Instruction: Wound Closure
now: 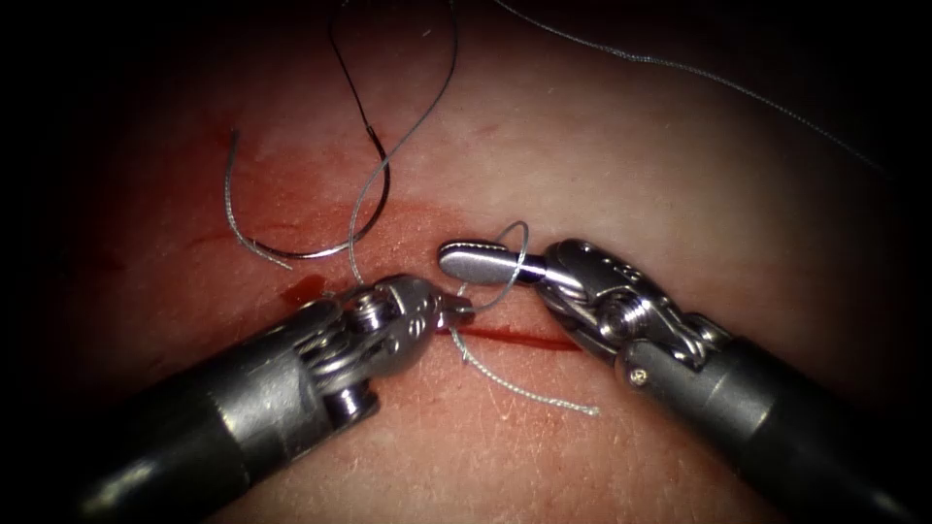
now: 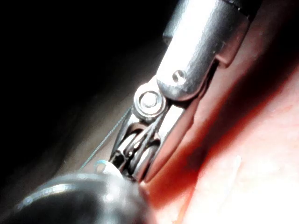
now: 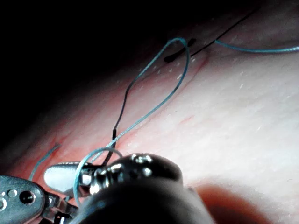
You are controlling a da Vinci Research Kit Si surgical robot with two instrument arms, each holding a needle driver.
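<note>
tissue (image 1: 602, 146): pale pink pork belly, faintly grained and moist, with red fluid (image 1: 306, 288) smeared to the left of the cut.
cut (image 1: 515, 338): a thin dark-red slit running almost level between the two tool tips.
needle (image 1: 364, 209): slim dark curved wire lying free on the tissue above and left of the cut, not in the tissue and held by neither tool; its arc runs from the upper middle down and round to the left, open side facing up and left.
thread (image 1: 422, 121): fine grey twisted strand, leaving the needle's end, arching up, then dropping to the tool tips; another run crosses the far upper right.
loop: a small ring of thread wrapped round the right tool's jaws.
short end (image 1: 529, 390): pale frayed tail lying below the cut, pointing right.
left tool (image 1: 464, 311): steel wrist on a dark shaft, jaws clamped on the thread at the cut.
right tool (image 1: 476, 262): polished blunt jaws together, pointing left, gripping nothing.
</note>
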